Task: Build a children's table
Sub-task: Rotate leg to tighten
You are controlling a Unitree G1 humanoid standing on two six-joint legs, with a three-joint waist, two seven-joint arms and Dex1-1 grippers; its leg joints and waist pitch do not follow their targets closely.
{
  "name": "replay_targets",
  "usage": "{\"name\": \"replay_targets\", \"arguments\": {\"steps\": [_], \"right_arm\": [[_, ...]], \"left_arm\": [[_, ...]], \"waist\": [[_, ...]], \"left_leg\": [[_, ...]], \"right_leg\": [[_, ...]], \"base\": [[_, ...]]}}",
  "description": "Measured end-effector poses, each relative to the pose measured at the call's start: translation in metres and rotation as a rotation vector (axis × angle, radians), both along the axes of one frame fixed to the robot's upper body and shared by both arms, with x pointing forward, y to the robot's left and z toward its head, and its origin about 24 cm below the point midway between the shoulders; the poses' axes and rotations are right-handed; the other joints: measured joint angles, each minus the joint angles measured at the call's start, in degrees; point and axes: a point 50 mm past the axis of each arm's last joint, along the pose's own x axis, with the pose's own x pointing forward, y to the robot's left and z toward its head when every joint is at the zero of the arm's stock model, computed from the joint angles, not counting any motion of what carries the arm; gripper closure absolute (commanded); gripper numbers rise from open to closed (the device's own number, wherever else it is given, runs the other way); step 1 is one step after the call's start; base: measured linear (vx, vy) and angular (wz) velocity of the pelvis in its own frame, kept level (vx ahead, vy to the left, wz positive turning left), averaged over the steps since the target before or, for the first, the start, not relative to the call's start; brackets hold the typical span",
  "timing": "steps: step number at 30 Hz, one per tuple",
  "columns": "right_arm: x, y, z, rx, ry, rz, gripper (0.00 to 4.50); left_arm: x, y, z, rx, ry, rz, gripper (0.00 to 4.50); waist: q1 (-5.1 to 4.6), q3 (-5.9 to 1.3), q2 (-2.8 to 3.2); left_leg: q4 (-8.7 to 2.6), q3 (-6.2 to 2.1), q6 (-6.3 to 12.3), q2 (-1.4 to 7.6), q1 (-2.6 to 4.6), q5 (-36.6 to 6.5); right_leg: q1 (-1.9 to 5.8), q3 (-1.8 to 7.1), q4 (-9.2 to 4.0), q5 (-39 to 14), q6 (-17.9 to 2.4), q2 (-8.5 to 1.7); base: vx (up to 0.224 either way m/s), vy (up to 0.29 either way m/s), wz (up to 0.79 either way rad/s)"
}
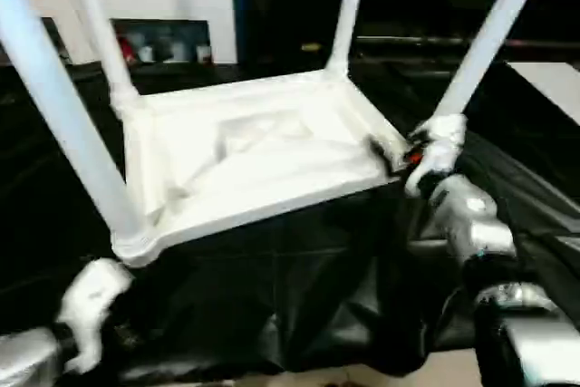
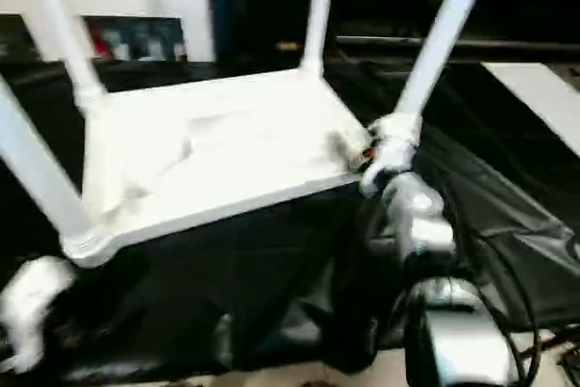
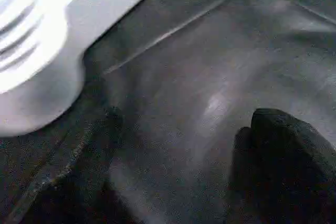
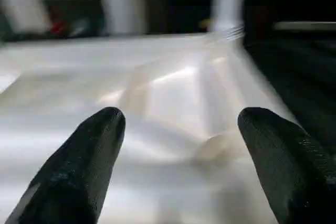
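The children's table lies upside down on the black-covered work table, its white ribbed top facing up. Its white legs stand up from the corner sockets: near left, far left, far right, near right. My right gripper is at the top's near right corner, beside that leg's base. Its fingers stand wide apart over the white surface, open. My left gripper hangs below the near left corner socket, apart from it. One black finger hovers over the cover, touching nothing.
The black cover drapes in folds over the work table's front edge, with pale floor below. A white cabinet with a glass door stands at the back left. A white panel lies at the far right.
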Motion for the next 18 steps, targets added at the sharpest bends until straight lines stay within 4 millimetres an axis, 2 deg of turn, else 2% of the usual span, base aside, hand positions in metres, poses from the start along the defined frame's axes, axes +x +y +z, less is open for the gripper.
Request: {"name": "replay_targets", "arguments": {"steps": [2, 4, 6, 9, 12, 15, 16, 18], "right_arm": [[-0.011, 0.003, -0.011, -0.028, 0.009, 0.019, 0.64], [-0.024, 0.001, -0.021, -0.039, 0.016, 0.000, 0.64], [-0.031, -0.003, -0.028, -0.056, 0.030, -0.030, 0.64], [-0.042, -0.016, -0.041, -0.128, 0.092, -0.116, 0.64], [-0.052, -0.026, -0.051, -0.138, 0.146, -0.176, 0.64], [-0.059, -0.038, -0.057, -0.182, 0.181, -0.227, 0.64], [-0.058, -0.039, -0.057, -0.193, 0.183, -0.236, 0.64], [-0.056, -0.036, -0.054, -0.201, 0.171, -0.237, 0.64]], "left_arm": [[-0.003, 0.018, 0.004, -0.007, -0.032, 0.061, 0.03], [-0.003, 0.035, 0.016, -0.041, -0.093, 0.132, 0.03], [0.002, 0.039, 0.029, -0.080, -0.153, 0.153, 0.03], [0.016, 0.028, 0.051, -0.177, -0.246, 0.104, 0.03], [0.023, 0.021, 0.061, -0.234, -0.290, 0.074, 0.03], [0.032, 0.016, 0.065, -0.273, -0.310, 0.071, 0.03], [0.037, 0.012, 0.066, -0.284, -0.317, 0.064, 0.03], [0.044, 0.007, 0.070, -0.302, -0.336, 0.041, 0.03]], "waist": [[0.20, -0.01, -0.06], [0.67, -0.10, -0.25], [1.09, -0.10, -0.25], [1.69, -0.20, -0.41], [1.30, -0.17, -0.38], [1.03, -0.04, -0.43], [0.89, 0.10, -0.40], [0.39, 0.42, -0.04]], "left_leg": [[-0.02, 0.00, 0.00, 0.00, -0.01, 0.00], [-0.03, 0.01, -0.01, -0.01, 0.00, 0.00], [-0.02, 0.08, -0.01, -0.05, 0.05, 0.00], [-0.01, 0.15, 0.00, -0.08, 0.13, 0.00], [-0.02, 0.22, 0.00, -0.09, 0.55, -0.01], [-0.03, 0.07, -0.01, -0.07, 0.65, -0.01], [-0.02, 0.04, -0.01, -0.06, 0.79, -0.01], [-0.06, -0.58, -0.01, -0.01, 0.98, -0.02]], "right_leg": [[-0.01, 0.02, 0.00, 0.00, 0.00, 0.01], [0.06, 0.05, 0.00, 0.00, 0.00, 0.01], [0.12, 0.17, -0.01, 0.00, 0.00, 0.01], [0.18, 0.28, -0.04, -0.01, 0.00, 0.01], [0.27, 0.34, -0.04, -0.04, 0.06, 0.01], [0.21, 0.14, -0.11, -0.06, 0.09, 0.01], [0.17, 0.01, -0.18, -0.06, 0.09, 0.00], [0.66, -0.75, -0.87, -0.07, 0.09, 0.01]], "base": [[0.000, 0.000, 0.00], [0.000, 0.000, 0.00], [0.000, 0.000, 0.00], [0.000, 0.000, 0.00], [0.000, 0.000, 0.00], [-0.017, -0.002, -0.01], [-0.070, -0.004, -0.02], [-0.066, 0.003, -0.06]]}}
